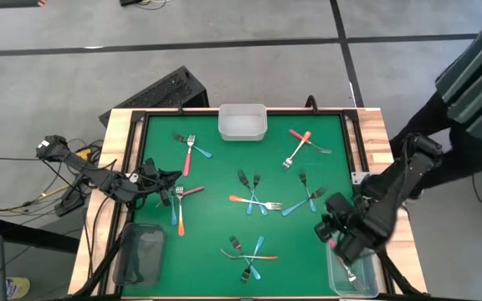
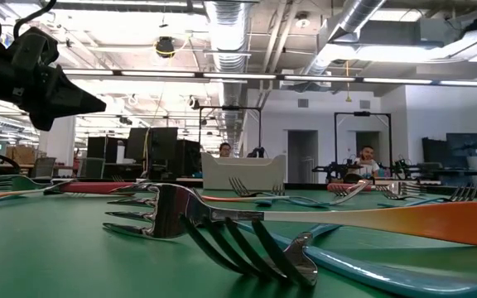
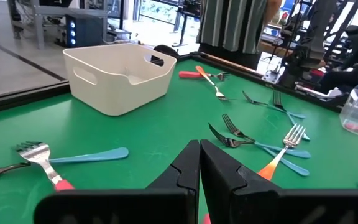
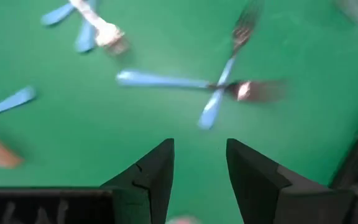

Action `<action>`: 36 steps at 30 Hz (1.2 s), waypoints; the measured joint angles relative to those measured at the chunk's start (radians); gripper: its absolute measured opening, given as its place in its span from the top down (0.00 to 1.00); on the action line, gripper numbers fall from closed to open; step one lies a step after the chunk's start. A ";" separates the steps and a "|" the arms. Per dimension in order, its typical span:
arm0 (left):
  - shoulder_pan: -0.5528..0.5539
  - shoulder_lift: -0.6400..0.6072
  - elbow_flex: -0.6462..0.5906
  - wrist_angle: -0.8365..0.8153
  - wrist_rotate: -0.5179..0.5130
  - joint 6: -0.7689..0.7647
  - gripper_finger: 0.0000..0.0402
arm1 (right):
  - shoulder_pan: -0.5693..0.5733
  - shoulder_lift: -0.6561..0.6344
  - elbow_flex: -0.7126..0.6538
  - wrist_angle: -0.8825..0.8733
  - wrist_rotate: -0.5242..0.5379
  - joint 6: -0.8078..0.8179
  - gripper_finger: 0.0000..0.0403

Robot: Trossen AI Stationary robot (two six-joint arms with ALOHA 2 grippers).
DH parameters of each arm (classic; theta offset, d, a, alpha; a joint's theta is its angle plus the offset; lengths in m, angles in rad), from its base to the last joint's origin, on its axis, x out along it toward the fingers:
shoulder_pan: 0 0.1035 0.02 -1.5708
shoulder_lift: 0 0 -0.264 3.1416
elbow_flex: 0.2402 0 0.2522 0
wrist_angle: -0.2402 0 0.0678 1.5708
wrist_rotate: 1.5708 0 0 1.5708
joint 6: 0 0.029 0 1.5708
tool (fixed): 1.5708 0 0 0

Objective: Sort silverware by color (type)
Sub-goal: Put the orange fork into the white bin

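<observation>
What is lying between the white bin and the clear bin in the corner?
In the high view, forks lie between the white bin and the clear bin: crossed blue-handled forks on the green mat, and the right gripper near the clear bin.

White bin (image 1: 242, 122) at mat's far edge; clear bin (image 1: 354, 276) near right corner.

Left arm reaches in from the left edge, left gripper (image 1: 164, 186) well above the left-centre of the surface, fingers (image 3: 188, 169) pressed together. Right arm angles in from the right side, right gripper (image 4: 199, 168) near the front-right corner, fingers parted, empty.
</observation>
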 joint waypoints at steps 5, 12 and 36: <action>-0.001 0.000 0.000 0.003 0.022 -0.021 1.00 | -0.167 -0.022 -0.063 0.089 -0.001 -0.239 0.57; -0.001 0.000 0.000 0.010 0.087 -0.069 1.00 | -0.361 -0.074 -0.146 0.453 -0.009 -0.711 0.57; 0.102 0.157 0.000 0.017 -0.010 0.146 0.75 | -1.259 0.015 -0.162 0.577 -0.118 -1.324 0.58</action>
